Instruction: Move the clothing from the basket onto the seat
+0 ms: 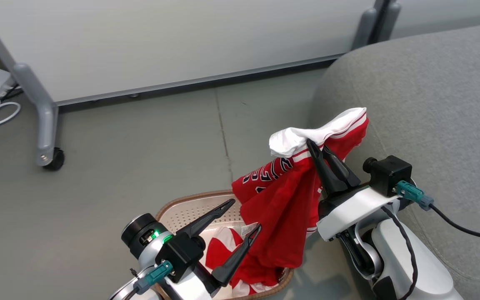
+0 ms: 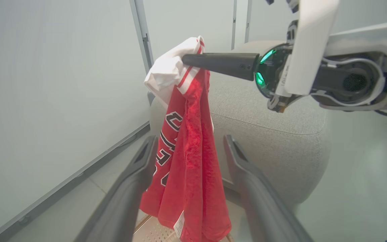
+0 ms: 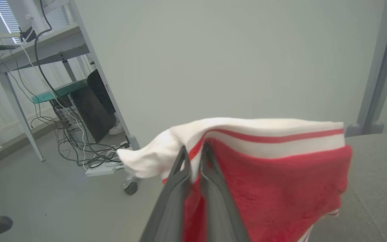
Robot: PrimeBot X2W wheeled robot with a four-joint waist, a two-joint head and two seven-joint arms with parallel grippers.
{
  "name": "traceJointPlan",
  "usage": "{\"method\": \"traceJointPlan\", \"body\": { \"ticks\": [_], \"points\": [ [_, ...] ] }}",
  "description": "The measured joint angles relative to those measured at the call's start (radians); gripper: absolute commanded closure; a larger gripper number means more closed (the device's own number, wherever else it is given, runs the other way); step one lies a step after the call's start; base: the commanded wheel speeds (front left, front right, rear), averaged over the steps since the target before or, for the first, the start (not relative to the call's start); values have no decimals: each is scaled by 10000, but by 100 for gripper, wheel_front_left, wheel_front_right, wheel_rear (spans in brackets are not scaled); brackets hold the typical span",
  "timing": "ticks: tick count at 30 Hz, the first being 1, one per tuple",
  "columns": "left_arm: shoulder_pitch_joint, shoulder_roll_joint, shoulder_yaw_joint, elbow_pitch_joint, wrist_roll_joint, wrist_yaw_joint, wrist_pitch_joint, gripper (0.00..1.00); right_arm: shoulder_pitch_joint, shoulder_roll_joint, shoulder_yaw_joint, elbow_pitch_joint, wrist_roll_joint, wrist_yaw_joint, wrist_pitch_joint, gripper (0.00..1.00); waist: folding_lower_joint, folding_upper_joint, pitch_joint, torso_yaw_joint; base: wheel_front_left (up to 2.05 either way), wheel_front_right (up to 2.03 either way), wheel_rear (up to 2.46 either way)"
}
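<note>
Right gripper [image 1: 317, 145] is clamped on a red jersey [image 1: 273, 200], fingers pinched together at the white striped band near its top. In the right wrist view the two fingers [image 3: 180, 188] meet with cloth squeezed between them, right gripper [image 3: 195, 149] tips buried in the trim. The white part of the jersey [image 3: 274, 181] folds over above the fingertips and droops to their left. The rest hangs straight down below the gripper, dark lettering showing on the side facing the left arm.

The sofa [image 1: 423, 104] is directly to the right of and beyond the right gripper. The top corner of the jersey sits over the sofa's rounded edge, but contact there is hard to call. In the left wrist view the sofa [image 2: 274, 134] is behind the hanging jersey [image 2: 186, 151], and the right gripper [image 2: 186, 59] comes in from the right at the top.

Left gripper [image 1: 246, 214] is open, fingers spread wide, holding nothing. It sits lower than the right gripper and to its left, above the basket [image 1: 183, 210]. In its own wrist view the left gripper [image 2: 190, 139] has the jersey dangling beyond its two fingers, not touching either one.

The basket is on the grey floor [image 1: 140, 146] under the left gripper. More red and white clothes [image 1: 223, 250] lie inside it, below the left fingertips. The jersey's bottom hem hangs over the basket's right side.
</note>
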Motion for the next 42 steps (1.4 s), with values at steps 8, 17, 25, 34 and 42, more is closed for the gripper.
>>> {"method": "traceJointPlan", "body": {
  "ticks": [8,17,25,34,42],
  "points": [
    [-165,349,-61,-311,-25,-4,213,0,3,0,-40,-92,353,0,0,100,0,0,377,-986,0,0,0],
    [-527,755,-69,-892,50,0,533,0,-1123,2,-1513,-702,115,0,-10,100,0,0,997,-2273,0,0,0],
    [-1246,1156,81,-1513,180,4,826,0,-3398,-90,-3820,-913,-794,0,-13,100,0,0,1804,-2991,0,0,0],
    [-1995,1572,94,-2240,268,-48,1112,0,-5859,-1266,-5590,82,-1108,0,-25,100,1,0,2790,-3053,0,0,0],
    [-2443,2002,199,-2698,357,-67,1390,0,-5856,-1340,-5889,2213,-1179,2,-25,100,1,0,3876,-2881,0,0,0]
  ]
}}
